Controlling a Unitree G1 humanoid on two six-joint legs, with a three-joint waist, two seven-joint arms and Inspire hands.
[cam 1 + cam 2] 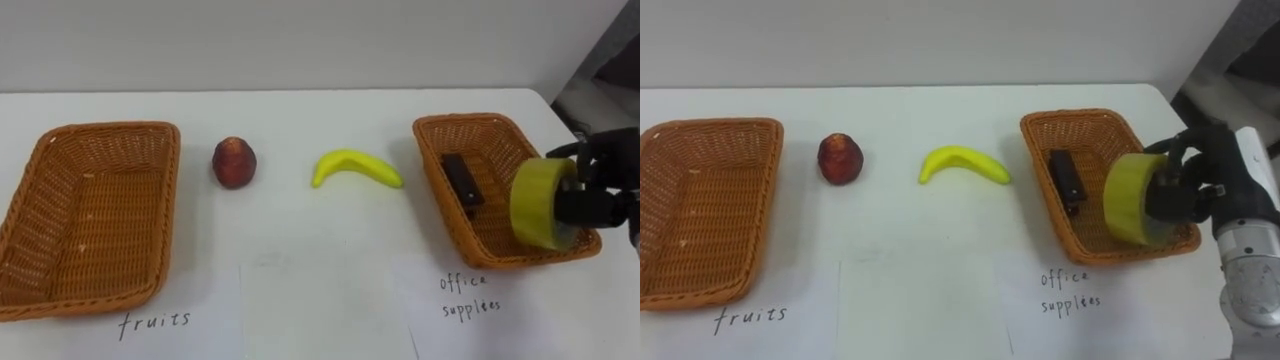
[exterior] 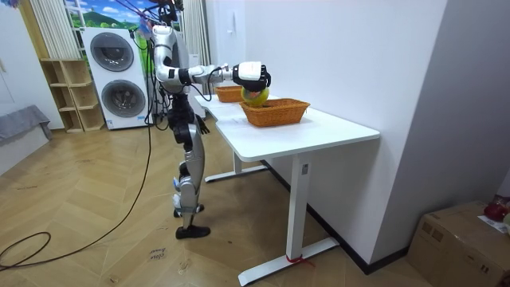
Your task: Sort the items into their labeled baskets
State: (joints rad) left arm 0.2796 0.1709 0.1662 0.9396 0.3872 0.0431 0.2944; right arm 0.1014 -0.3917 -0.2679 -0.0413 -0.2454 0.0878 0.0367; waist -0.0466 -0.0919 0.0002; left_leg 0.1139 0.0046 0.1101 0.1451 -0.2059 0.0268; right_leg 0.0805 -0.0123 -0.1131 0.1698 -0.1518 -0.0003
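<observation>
Closest to the camera, along the bottom edge of the frame, are paper sheets (image 1: 920, 310) lying flat on the white tabletop (image 1: 920, 215), with handwriting on the ones at lower left and lower right. Just above the lower-right sheet, the right hand (image 1: 1200, 190) comes in from the right edge with its fingers curled round a yellow tape roll (image 1: 1132, 200). It's holding the roll up on edge over the near right corner of the right basket (image 1: 1077, 114). Can't tell if the roll touches the wicker or hangs just above it.

Inside that basket, toward its left wall, there's a small black item (image 1: 1067, 180), too dark to say what it is. On the left side sits the left basket (image 1: 710, 124). Between the two baskets, out on the bare tabletop, are a banana (image 1: 962, 163) near centre and a red fruit (image 1: 841, 158) to its left, apart from each other.

In the room view the robot stands at the tabletop's long side with that arm stretched out.
</observation>
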